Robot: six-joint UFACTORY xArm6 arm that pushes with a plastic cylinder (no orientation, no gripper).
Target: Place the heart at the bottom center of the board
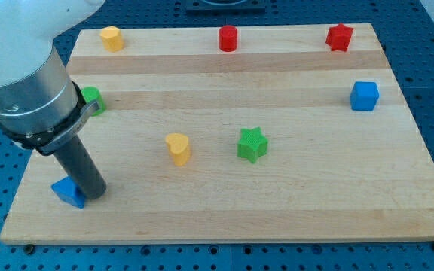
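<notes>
The yellow heart (178, 147) is seen sitting left of centre in the frame, roughly mid-height on the wooden board (292, 211), with the green star (252, 144) near it on its right. It is not yet at the bottom centre: a band of bare wood lies below it, and it would need to be moved down and a little rightward.

Over at the lower left of the frame, my tip (90, 196) is planted on the board, right against the blue triangular block (68, 192), which looks to be touched on its right side, though the rod's bulk makes actual contact hard to confirm. The rod carries nothing and has no jaws to open or close; it is simply a bare pusher resting on the surface. The heart is well apart from it, up and to the right.

Elsewhere, a green block (92, 98) is half hidden behind the arm at the left edge. Along the top are a yellow block (111, 38), a red cylinder (228, 38) and a red star-like block (339, 37); a blue cube (365, 95) sits at the right.

So the task is judged barely begun: the heart is untouched, and an approach from above it is still needed.
</notes>
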